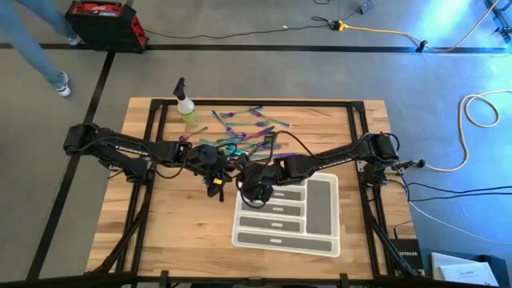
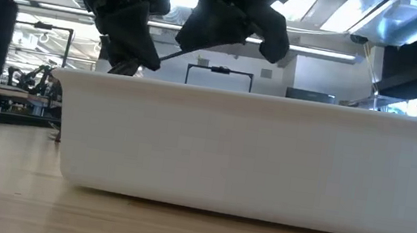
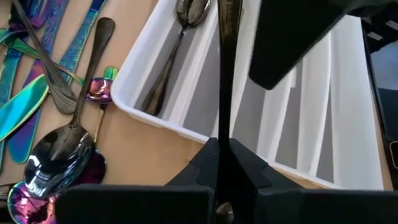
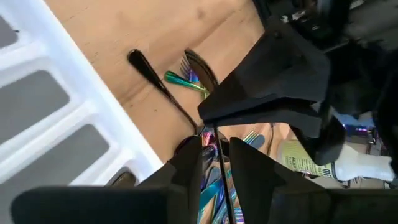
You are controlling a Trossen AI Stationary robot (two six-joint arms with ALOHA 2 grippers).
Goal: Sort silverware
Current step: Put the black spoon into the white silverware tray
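My left gripper (image 1: 219, 174) (image 3: 219, 148) is shut on a slim dark utensil (image 3: 222, 74) beside the far left corner of the white compartment tray (image 1: 324, 210). My right gripper (image 1: 250, 187) (image 4: 216, 163) is open. Its fingers stand on either side of the same dark utensil (image 4: 217, 149) with a gap on each side. One dark spoon (image 3: 166, 74) lies in a tray compartment. Another dark spoon (image 3: 65, 146) lies on the table, at the edge of the iridescent silverware pile (image 1: 240, 134). My left gripper pinches the dark utensil's thin shaft (image 3: 219, 134) between its two fingers. The shaft runs on forward past the fingertips, out over the tray's rim, clear of the table. Which end it has, I cannot tell.
A yellow-green spray bottle (image 1: 188, 108) stands at the table's far left, behind the pile. In the low view the tray's wall (image 2: 252, 155) blocks most of the sight. A person (image 1: 36, 40) walks on the floor beyond the table's far left corner.
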